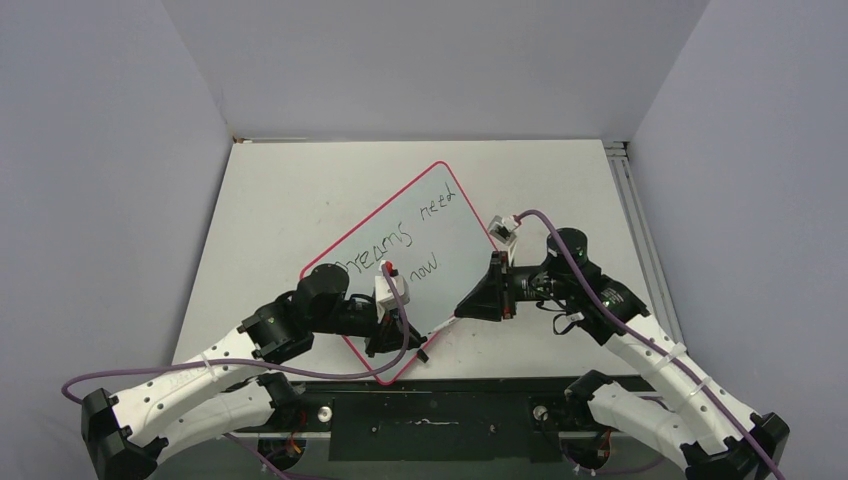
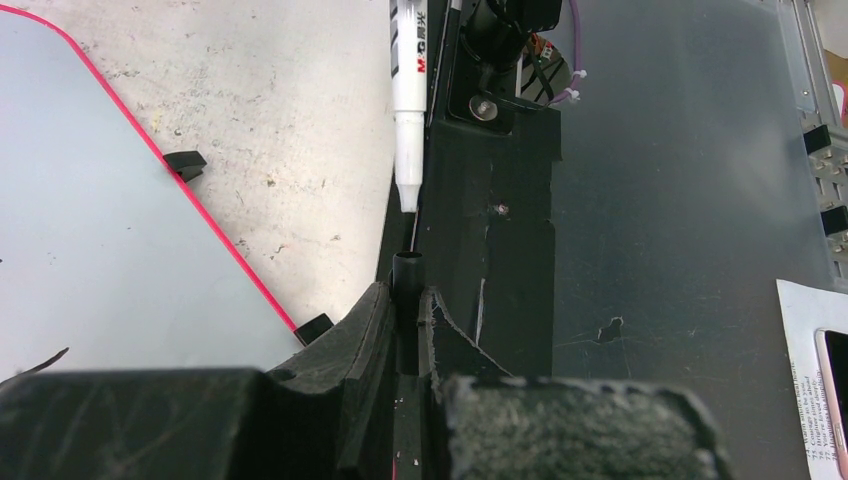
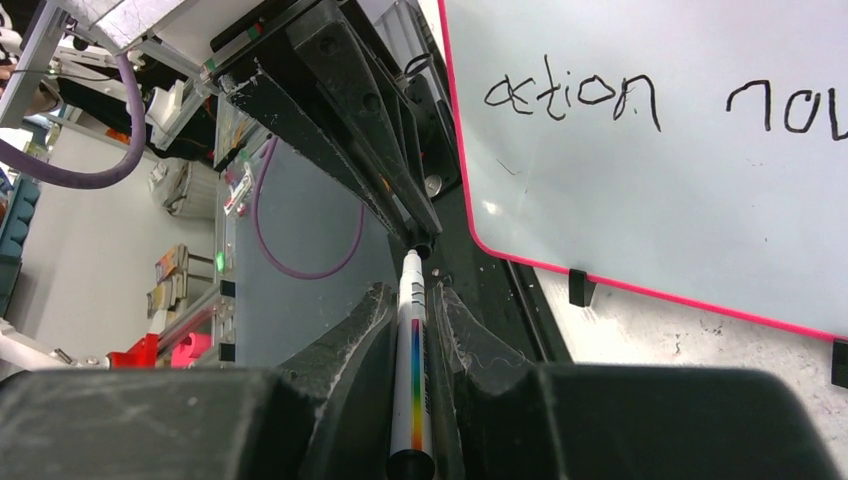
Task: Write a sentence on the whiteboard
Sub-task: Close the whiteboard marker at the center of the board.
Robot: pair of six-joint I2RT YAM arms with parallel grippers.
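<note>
The pink-rimmed white rectangular whiteboard is lying flat on the scuffed white table, long axis slanting near-left to far-right. The right gripper is clamping a slim white marker, aiming it at the small black cap that the left gripper is pinching.

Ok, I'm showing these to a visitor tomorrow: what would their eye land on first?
The pink-rimmed whiteboard lies slantwise in the middle, with the sentence handwritten in black across it. Just off its near edge, the right claw holds a marker, tip aimed at the black cap pinched in the left claw.
</note>
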